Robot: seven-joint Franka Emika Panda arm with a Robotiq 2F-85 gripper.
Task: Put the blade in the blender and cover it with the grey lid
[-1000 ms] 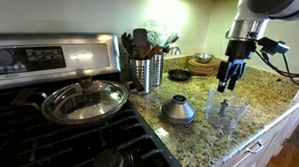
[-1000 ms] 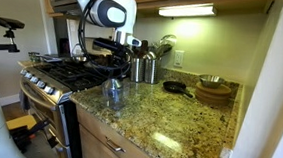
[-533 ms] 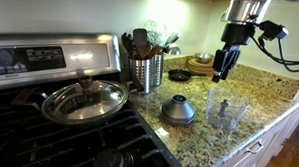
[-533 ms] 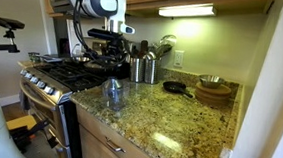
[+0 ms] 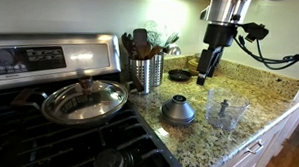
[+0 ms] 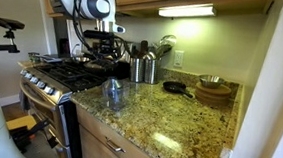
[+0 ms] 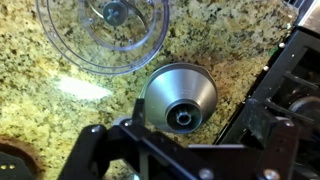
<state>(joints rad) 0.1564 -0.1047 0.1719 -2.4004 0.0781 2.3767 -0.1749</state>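
The clear blender (image 5: 225,113) stands on the granite counter with the small dark blade (image 5: 224,105) upright inside it. In the wrist view the blender (image 7: 103,32) is at the top, with the blade (image 7: 113,12) in its middle. The dark grey domed lid (image 5: 178,111) sits on the counter beside the blender, towards the stove, and also shows in the wrist view (image 7: 180,100). My gripper (image 5: 202,75) hangs well above the counter, above and behind the lid. It is open and empty. In the wrist view its jaws (image 7: 185,150) straddle the lid from high up.
A pan with a shiny steel lid (image 5: 84,99) sits on the stove. A ribbed steel utensil canister (image 5: 145,71) stands at the back. A small black skillet (image 5: 179,75) and a steel bowl on round wooden boards (image 5: 200,63) are behind. The counter edge (image 5: 252,142) runs close to the blender.
My gripper has risen from just above the blender and moved back towards the stove side, over the lid. The blade stays in the blender.
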